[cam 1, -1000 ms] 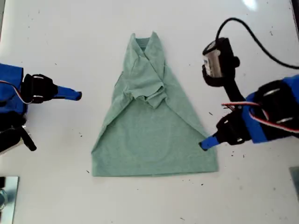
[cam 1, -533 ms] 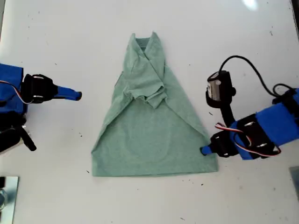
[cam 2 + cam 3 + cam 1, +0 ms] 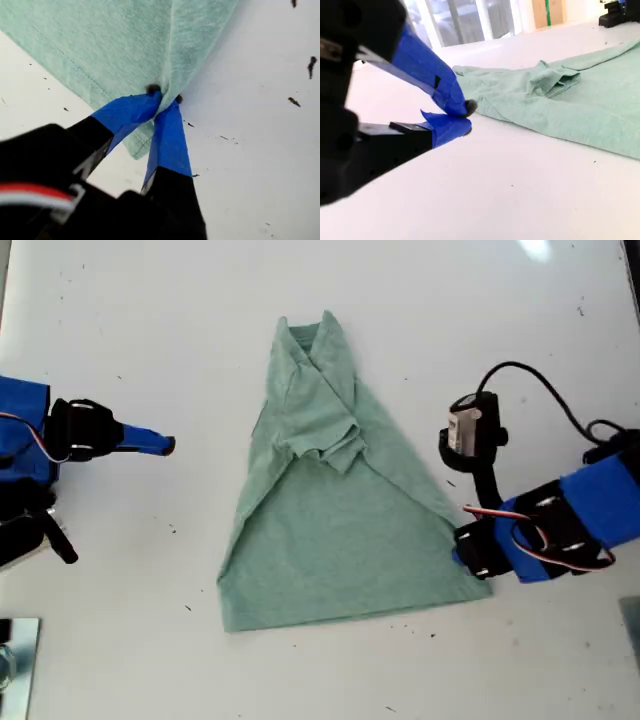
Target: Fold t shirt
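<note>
Ext. view, L to R. At the ext. view's left, my second gripper (image 3: 165, 446) is held off the cloth, well apart from the shirt's near edge; in its wrist view the taped tips (image 3: 455, 117) are seen nearly closed, nothing between them – empty. The t shirt (image 3: 335, 530) is laid flat mid-table (image 3: 150, 640), sleeves folded inward so a rough triangle is formed: collar at the far end, hem nearest the camera. Long axis is run collar-to-hem, slightly tilted, hem skewed up toward the ext. view's right. At the ext. view's right, my first gripper (image 3: 462, 552) is placed on the hem corner; in its wrist view (image 3: 162, 102) the jaws are seen pinched on a ridge of fabric just in from the corner – cloth is gripped, bunched at the tips.

Key relation: the shirt's body is spread from the held corner toward the ext. view's left and toward the collar, so any fold is prob. to be carried that way. First arm is the nearer one; the opposite hem corner is left free and is judged likely to drag if only one corner is moved.
</note>
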`<state>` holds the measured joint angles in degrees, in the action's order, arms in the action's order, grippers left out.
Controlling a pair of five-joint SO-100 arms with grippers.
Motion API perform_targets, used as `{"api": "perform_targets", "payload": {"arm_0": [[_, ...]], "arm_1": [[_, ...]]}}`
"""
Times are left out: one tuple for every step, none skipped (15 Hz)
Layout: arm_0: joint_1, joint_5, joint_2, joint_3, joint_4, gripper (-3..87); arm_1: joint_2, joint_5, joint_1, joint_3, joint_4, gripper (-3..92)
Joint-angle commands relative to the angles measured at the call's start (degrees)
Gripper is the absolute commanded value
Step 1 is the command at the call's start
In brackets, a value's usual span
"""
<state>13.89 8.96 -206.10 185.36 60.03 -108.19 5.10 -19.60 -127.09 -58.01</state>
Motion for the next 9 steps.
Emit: {"api": "perform_targets", "payload": {"arm_0": [[-0.88,0.53,-0.44,0.7,-1.32,-0.2],[-0.97,0.62,-0.44,0.7,-1.32,-0.2],[-0.97,0.62,-0.44,0.7,-1.32,-0.2],[-0.97,0.62,-0.44,0.7,-1.32,-0.2],[-0.97,0.62,-0.44,0.7,-1.32,-0.2],[-0.88,0.62,-0.44,0.7,-1.32,-0.2],[-0.88,0.62,-0.44,0.7,-1.32,-0.2],[-0.88,0.62,-0.44,0.7,-1.32,-0.2],[-0.97,0.62,-0.44,0.7,-1.32,-0.2]], "arm_1": [[-3.78,-2.9,1.23,3.16,-9.23,-1.3],[-2.99,-5.54,2.2,9.14,-16.35,-1.3],[-1.05,-8.17,3.43,17.67,-25.31,-1.3],[0.44,-11.51,4.92,26.89,-32.7,-1.3],[2.46,-15.21,6.15,36.65,-38.76,-1.3],[4.57,-18.9,7.03,44.65,-41.66,-1.3],[4.75,-21.18,7.73,47.9,-40.69,-1.3],[6.42,-22.59,8.26,50.45,-40.17,-1.3],[9.32,-23.29,8.7,53.26,-39.73,-1.3]]}}
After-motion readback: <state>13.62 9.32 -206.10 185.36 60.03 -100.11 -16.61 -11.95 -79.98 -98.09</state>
